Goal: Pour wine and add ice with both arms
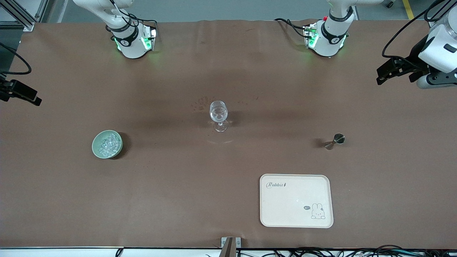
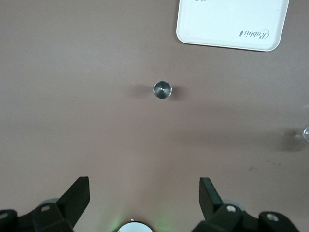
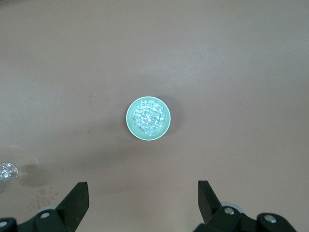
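Observation:
Small clear pieces of ice [image 1: 107,142] [image 3: 148,116] fill a pale green bowl [image 1: 94,147] [image 3: 129,121] toward the right arm's end of the table. At mid-table a clear stemmed glass [image 1: 218,113] stands upright. A small silvery jigger [image 1: 335,140] [image 2: 162,90] stands toward the left arm's end. The wine is hidden from me. My left gripper [image 1: 383,73] [image 2: 145,181] hangs open and empty, high over its end of the table. Over the other end my right gripper [image 1: 32,98] [image 3: 142,183] also hangs open and empty, with the bowl far below it.
A cream tray [image 1: 296,217] [image 2: 193,29] with a rabbit drawing lies nearer the front camera than the jigger. A brown mat covers the table. Both arm bases [image 1: 130,41] [image 1: 326,37] stand along the edge farthest from the front camera.

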You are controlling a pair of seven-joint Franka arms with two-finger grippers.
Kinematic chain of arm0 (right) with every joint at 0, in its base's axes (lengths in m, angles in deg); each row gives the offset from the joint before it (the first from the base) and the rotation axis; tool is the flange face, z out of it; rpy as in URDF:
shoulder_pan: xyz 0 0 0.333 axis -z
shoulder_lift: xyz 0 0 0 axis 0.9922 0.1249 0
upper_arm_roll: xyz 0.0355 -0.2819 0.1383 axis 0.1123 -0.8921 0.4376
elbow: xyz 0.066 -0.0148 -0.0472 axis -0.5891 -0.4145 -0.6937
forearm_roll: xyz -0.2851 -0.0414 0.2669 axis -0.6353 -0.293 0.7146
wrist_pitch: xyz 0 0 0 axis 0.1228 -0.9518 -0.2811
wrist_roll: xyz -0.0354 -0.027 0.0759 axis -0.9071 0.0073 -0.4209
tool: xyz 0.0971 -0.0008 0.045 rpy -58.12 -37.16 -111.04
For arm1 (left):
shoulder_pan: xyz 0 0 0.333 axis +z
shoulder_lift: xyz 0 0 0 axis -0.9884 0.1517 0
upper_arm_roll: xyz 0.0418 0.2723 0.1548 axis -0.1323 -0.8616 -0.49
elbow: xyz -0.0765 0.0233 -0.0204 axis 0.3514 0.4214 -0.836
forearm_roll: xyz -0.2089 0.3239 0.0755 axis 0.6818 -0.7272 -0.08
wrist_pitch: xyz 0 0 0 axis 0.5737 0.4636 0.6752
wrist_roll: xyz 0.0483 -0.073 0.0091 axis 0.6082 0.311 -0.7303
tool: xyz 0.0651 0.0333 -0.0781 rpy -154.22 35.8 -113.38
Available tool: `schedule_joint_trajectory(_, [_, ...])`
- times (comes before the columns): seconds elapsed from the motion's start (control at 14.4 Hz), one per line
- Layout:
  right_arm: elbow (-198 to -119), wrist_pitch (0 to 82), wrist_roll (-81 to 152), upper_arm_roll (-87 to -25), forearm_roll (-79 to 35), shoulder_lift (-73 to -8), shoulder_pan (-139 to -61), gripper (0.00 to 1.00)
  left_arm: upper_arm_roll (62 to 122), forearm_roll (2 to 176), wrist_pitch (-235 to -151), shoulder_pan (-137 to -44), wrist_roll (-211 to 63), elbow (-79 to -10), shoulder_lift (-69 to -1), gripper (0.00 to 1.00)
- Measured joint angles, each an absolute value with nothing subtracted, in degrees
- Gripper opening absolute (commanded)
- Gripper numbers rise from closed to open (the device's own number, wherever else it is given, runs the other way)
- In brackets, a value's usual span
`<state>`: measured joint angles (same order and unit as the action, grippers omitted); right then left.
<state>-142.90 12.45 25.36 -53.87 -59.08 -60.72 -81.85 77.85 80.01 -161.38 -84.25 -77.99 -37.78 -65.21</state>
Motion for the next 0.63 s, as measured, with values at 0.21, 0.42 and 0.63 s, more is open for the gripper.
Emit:
schedule_joint_trajectory(0.21, [-142.9,12.4,25.4,-53.9,-59.1,-60.7,-81.8,1.00,77.9,79.9,-161.4,-84.3,-78.0,-37.6,-65.2,1.00])
schedule_joint_trajectory(0.42, [-142.9,12.1,25.4,-53.9,-59.1,-60.7,-81.8,1.00,77.8,79.9,-161.6,-84.2,-78.0,-34.7,-63.8,1.00])
schedule_joint_trajectory(0.63, [-143.2,10.4,25.5,-53.8,-59.0,-60.7,-81.8,1.00,77.6,79.5,-161.8,-82.8,-77.9,-33.0,-61.4,1.00])
